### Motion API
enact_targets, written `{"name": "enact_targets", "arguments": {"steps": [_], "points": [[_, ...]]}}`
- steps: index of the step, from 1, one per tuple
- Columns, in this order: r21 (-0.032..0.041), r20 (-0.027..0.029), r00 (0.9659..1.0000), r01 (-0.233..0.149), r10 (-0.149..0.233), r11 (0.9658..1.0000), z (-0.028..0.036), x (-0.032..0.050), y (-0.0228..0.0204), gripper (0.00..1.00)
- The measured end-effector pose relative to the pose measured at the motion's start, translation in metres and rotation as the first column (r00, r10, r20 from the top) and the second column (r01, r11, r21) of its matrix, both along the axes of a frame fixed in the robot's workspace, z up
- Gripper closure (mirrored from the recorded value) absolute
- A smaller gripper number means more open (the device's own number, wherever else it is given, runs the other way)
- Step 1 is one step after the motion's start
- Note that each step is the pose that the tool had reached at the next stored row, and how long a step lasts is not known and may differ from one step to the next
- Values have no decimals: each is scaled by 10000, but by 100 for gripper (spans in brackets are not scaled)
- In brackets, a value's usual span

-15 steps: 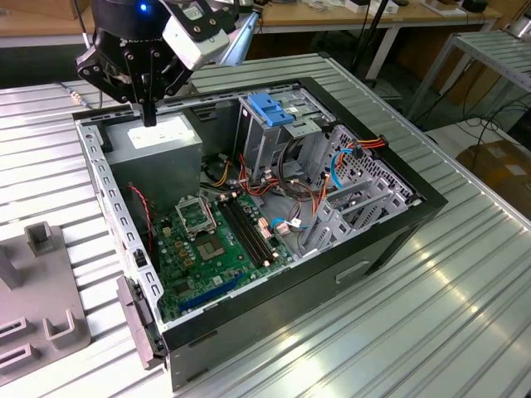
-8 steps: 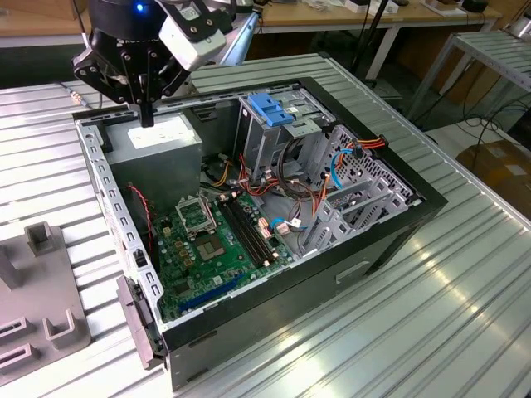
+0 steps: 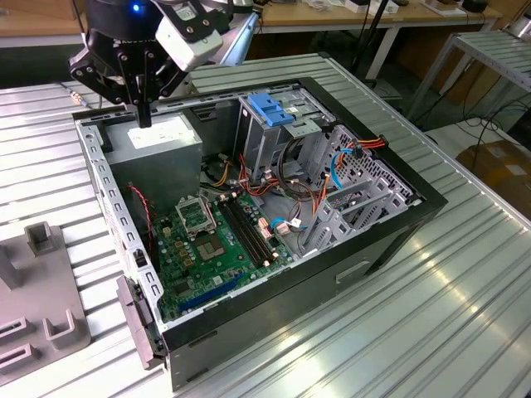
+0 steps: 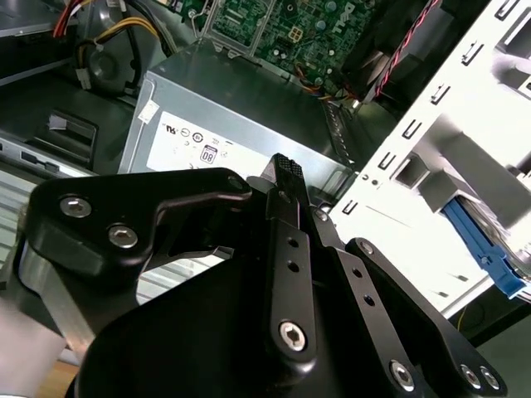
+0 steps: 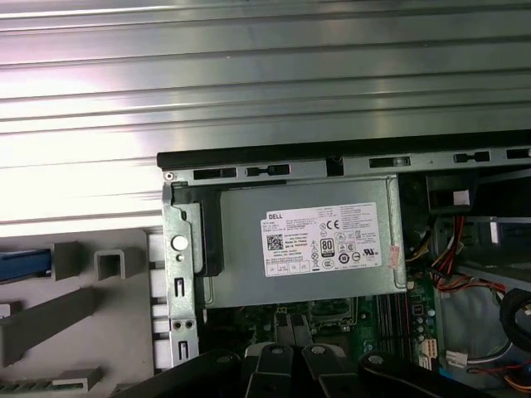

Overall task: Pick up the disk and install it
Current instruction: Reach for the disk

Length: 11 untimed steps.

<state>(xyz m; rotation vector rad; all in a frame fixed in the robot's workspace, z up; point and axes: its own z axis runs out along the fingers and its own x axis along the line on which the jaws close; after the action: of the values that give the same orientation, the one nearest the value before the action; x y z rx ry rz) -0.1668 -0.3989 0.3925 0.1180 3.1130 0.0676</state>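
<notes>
The black tool (image 3: 145, 114), its fingers pressed together with nothing between them, hangs at the upper left of the exterior view. It sits directly above the grey power-supply box (image 3: 162, 143) in the corner of an open computer case (image 3: 390, 240). In the second wrist view the closed fingertips (image 4: 286, 168) point down at that box's white label.

The disk (image 5: 23, 264) lies well apart from the tool, outside the case. In the first wrist view a blue strip of it shows on the grey fixture (image 5: 91, 303) beside the chassis wall; the rest is cut off.

The case lies on its side on a counter (image 3: 465, 315) of ribbed silver metal, with the fixture at the exterior view's lower left. Inside sit one green motherboard (image 3: 211, 240) and one grey drive cage (image 3: 257, 145) topped by one blue latch (image 3: 272, 109). A tangle of red, yellow and blue cables (image 3: 336, 166) runs among them.

Wooden workbenches (image 3: 332, 15) stand along the top of the exterior view. At its right are a second metal table (image 3: 498, 50) and one cardboard box (image 3: 502, 166).
</notes>
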Motion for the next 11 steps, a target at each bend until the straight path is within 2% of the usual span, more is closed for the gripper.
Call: {"name": "enact_targets", "arguments": {"steps": [11], "points": [[1,-2,10000,1,-1,10000,-2,-46,0,90]]}}
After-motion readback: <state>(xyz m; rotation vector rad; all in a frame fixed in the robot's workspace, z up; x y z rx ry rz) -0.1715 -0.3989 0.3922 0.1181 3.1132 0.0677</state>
